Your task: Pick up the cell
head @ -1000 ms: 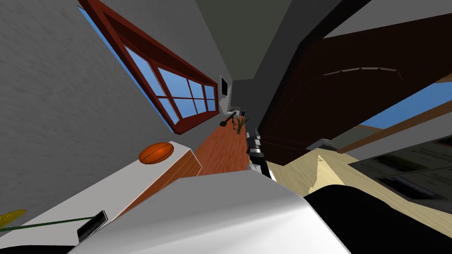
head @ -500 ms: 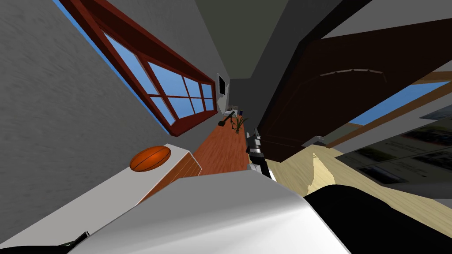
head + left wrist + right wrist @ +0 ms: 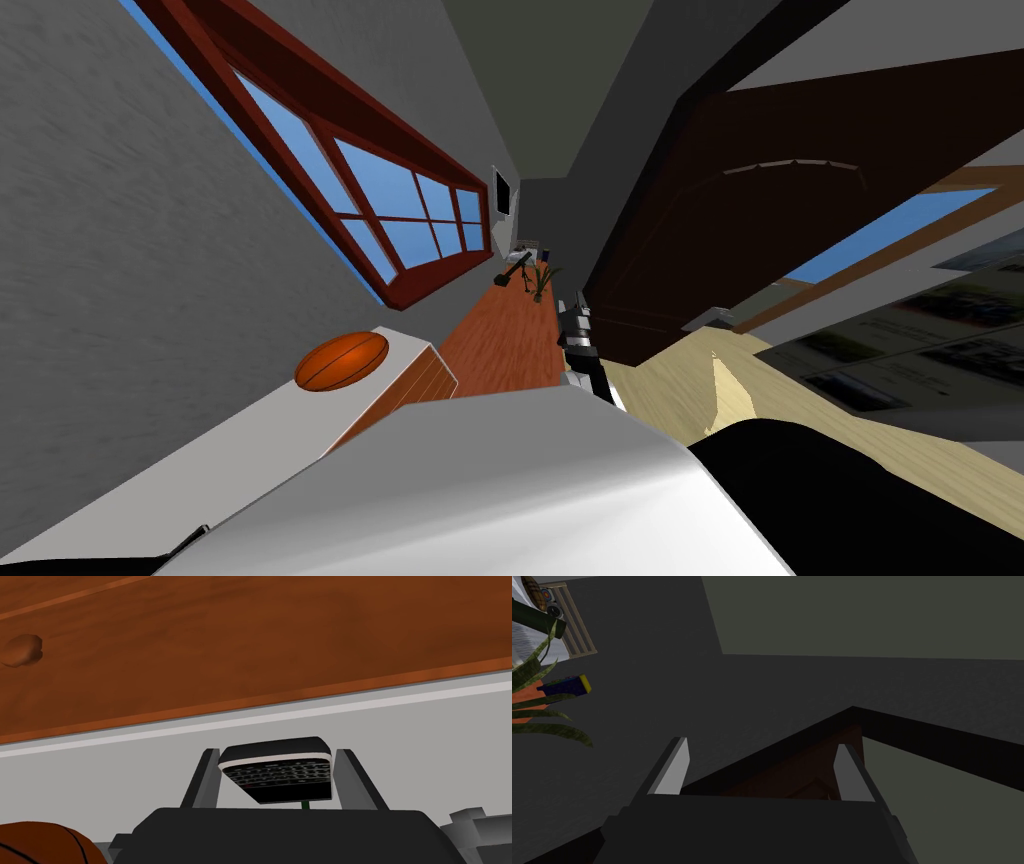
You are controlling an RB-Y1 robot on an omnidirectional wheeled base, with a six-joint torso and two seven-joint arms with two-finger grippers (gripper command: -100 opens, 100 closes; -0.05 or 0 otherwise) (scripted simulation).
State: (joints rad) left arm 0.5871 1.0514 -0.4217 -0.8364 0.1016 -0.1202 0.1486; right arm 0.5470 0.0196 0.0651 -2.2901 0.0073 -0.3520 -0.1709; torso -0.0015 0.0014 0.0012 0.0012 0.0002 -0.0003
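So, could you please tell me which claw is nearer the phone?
Left. The left claw grips the phone by its sides; the right claw stands open, well away from it.

The right claw (image 3: 762, 745) stands wide open, its fingers (image 3: 673, 768) well apart.

Cell (image 3: 277, 772): one dark slab with rounded corners, a pale band round its edge and rows of small keys on the face shown. Pose: tilted, keyed face turned toward the gripper body. Location: clasped in the left gripper (image 3: 277, 752), fingers pressing its sides at 3 and 9 o'clock.
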